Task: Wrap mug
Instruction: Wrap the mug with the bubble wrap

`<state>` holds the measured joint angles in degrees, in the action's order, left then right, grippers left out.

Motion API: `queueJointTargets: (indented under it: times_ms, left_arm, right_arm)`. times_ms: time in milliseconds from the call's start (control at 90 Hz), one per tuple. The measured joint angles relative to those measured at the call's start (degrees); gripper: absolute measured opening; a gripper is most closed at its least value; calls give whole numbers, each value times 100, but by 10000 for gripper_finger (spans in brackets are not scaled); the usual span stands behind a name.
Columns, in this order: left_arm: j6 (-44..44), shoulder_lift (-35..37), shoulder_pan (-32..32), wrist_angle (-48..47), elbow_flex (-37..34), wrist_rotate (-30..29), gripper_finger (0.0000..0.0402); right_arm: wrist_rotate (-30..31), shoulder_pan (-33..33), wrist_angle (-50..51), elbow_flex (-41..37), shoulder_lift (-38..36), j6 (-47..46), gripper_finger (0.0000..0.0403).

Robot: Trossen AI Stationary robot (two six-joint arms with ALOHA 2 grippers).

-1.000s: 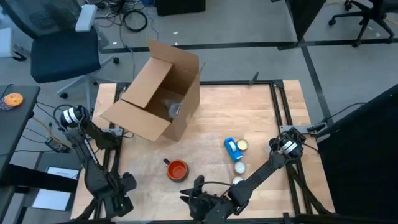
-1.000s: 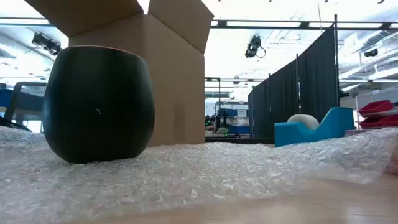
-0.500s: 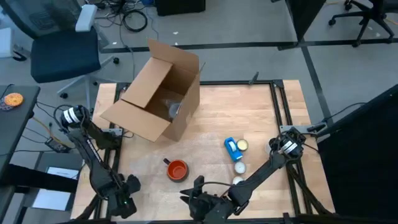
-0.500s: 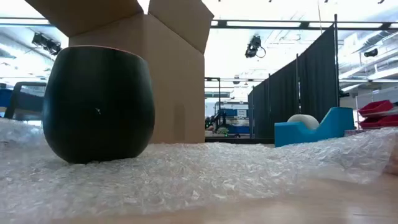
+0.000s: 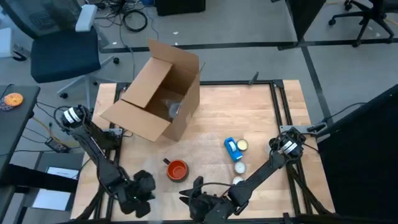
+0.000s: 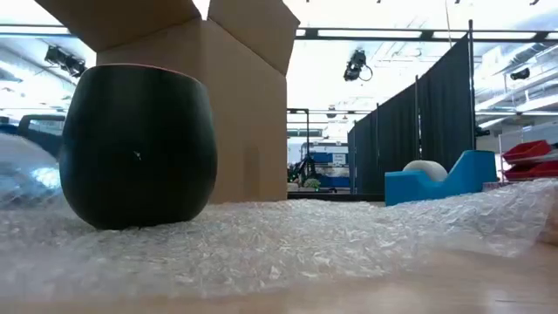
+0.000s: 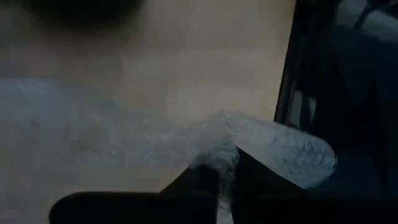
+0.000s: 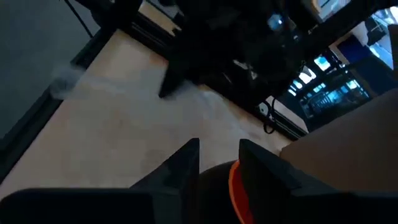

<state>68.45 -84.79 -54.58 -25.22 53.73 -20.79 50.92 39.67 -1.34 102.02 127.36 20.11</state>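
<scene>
We are working the bubble wrap (image 6: 288, 244) under and around the mug (image 5: 177, 170), which is standing upright on the sheet near the table's (image 5: 249, 112) front edge, orange inside and dark outside, just in front of the open cardboard box (image 5: 155, 93); the left pincer (image 5: 138, 193) is sitting low at the mug's left, and in its wrist view its fingers are clenched on a bunched edge of the wrap (image 7: 261, 146); the right pincer (image 5: 202, 202) is waiting at the front edge just right of the mug, fingers parted (image 8: 217, 165) and grasping nothing, as far as the dim view shows. To do this fold well, we are judging that the left arm should be lifting its edge high enough to clear the rim, then carrying it over toward the right pincer without dragging the mug; a tug too low could be tipping it.
</scene>
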Motion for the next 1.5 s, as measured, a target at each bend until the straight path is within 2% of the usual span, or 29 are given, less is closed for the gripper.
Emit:
queueJointTargets:
  times_ms: [111, 200, 356, 478, 678, 800, 900, 1011, 1089, 1189, 1300, 1500]
  left_arm:
    - [-399, 0, 187, 14, 257, -319, 0]
    - [-684, 0, 347, 11, 411, -817, 0]
    - [-691, 4, 585, 0, 444, -2006, 0]
    - [-657, 4, 731, 11, 418, -2475, 0]
    - [-658, 4, 883, 301, 417, -2585, 0]
    - [-659, 4, 887, 326, 416, -2585, 0]
    - [-654, 4, 884, 325, 416, -2566, 0]
    - [-654, 4, 885, 318, 416, -2555, 0]
    - [-654, 4, 887, 315, 416, -2481, 0]
    - [-652, 4, 887, 315, 414, -2458, 0]
    - [-652, 69, 904, 302, 411, -2460, 0]
    - [-770, 442, 1184, 232, 411, -2627, 0]
  right_arm:
    - [-14, 49, -112, 0, 1, 208, 105]
    - [-16, 85, -192, 0, 1, 320, 117]
    - [-16, 111, -207, 0, 1, 398, 147]
    - [-16, 109, 1, 0, 1, 317, 179]
    - [-14, -6, 434, 0, 1, -301, 236]
    - [100, -60, 596, 0, 1, -356, 265]
    - [776, -42, 686, 0, 1, -243, 270]
    - [1598, 42, 704, 0, 1, 293, 269]
    - [1955, 102, 673, 0, 1, 536, 267]
    - [1915, 152, 677, 0, 1, 330, 265]
    - [1567, 224, 883, 0, 1, -96, 265]
    - [1606, 398, 1724, -2, 3, -557, 262]
